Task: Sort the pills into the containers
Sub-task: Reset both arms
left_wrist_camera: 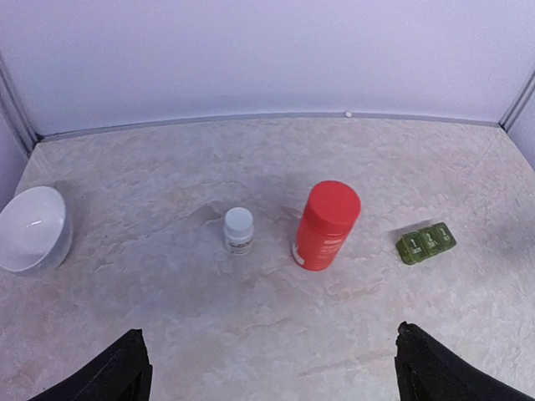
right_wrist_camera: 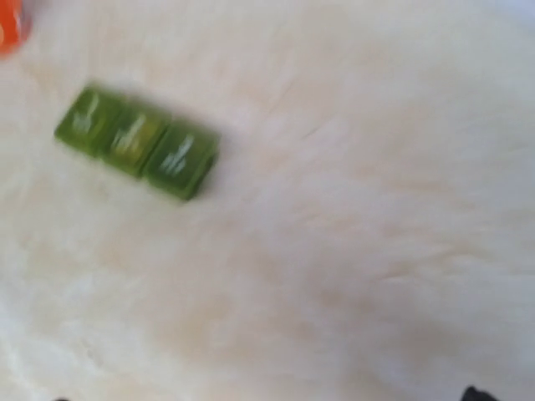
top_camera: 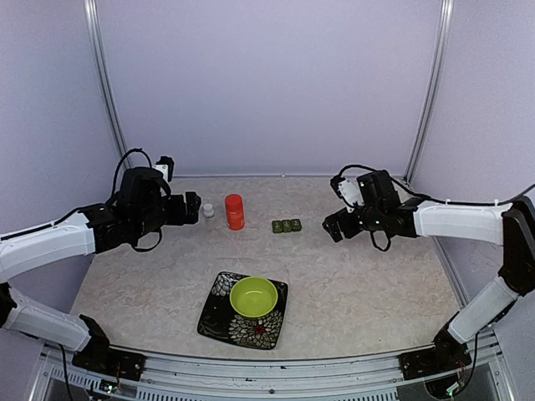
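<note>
1. Dark green plastic pillbox [top_camera: 287, 225], a short strip of three square lidded compartments, lies flat on the pale marbled table [top_camera: 376, 284] towards its far side, about midway between the two arms. All three lids look shut.
2. To its left, a tall orange-red bottle [top_camera: 235, 212] with a matching cap stands upright, near the pillbox but apart from it.
3. A small white bottle [top_camera: 208, 210] with a white cap stands upright just left of the orange-red bottle, not touching it.
4. The left gripper [top_camera: 191, 209] hovers beside the white bottle; its jaws are spread wide and nothing sits between them.
5. In the left wrist view, a round white bowl [left_wrist_camera: 32, 230] rests at the far left, well apart from the bottles.
6. The right gripper [top_camera: 333, 225] hangs just right of the pillbox, jaws released and grasping nothing; its wrist view is blurred, with the pillbox lying at a slant in the upper left.
7. Nearer the arm bases, a lime-green bowl [top_camera: 254, 296] sits on a square black plate [top_camera: 213, 317] with a white flower pattern.
</note>
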`<state>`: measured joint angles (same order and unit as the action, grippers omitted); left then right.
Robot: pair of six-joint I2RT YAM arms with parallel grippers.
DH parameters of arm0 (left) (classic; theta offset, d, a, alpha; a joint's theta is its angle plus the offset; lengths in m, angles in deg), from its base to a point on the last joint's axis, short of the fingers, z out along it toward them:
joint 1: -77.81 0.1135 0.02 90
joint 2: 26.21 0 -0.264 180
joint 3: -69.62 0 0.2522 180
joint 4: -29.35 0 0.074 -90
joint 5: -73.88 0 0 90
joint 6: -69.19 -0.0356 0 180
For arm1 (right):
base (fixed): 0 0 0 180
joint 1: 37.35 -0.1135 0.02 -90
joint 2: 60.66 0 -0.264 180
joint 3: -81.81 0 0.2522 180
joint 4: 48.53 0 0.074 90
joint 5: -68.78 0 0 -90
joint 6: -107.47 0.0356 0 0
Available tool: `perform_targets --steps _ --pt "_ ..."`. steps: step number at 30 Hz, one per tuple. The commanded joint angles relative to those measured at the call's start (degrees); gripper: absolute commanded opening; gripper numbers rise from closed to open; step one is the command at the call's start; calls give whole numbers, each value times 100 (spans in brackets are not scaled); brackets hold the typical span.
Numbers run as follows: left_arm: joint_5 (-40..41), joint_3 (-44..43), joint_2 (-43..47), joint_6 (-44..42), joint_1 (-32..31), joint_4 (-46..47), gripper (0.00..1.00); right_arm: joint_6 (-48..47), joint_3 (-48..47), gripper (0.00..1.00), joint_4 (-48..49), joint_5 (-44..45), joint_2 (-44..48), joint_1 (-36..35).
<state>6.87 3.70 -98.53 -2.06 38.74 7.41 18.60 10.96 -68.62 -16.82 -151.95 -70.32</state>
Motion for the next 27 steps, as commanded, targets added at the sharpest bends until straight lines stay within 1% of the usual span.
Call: perform_targets --steps 1,3,5,6,9,13,16,21,27 --pt "359 676 844 83 266 500 99 286 852 100 576 585 1304 247" --pt "462 983 1210 23 314 649 99 433 1220 100 728 883 2067 388" --pt "520 1225 1557 -67 336 744 99 425 1500 100 849 1121 2647 452" --pt "547 1328 1724 -89 344 775 99 435 1582 100 811 1397 2901 457" --pt "605 1537 2239 -104 360 775 99 367 1619 100 438 1830 3395 468" --pt "600 1562 2633 -237 387 661 99 627 1609 100 27 2493 3576 465" --pt "733 1456 2761 -336 400 418 99 723 1678 100 6 2639 3595 464" --pt "966 1516 2929 -600 491 407 99 688 1865 100 214 2437 3794 466" --pt "844 1534 2833 -579 576 441 99 659 2102 100 459 2219 4178 466"
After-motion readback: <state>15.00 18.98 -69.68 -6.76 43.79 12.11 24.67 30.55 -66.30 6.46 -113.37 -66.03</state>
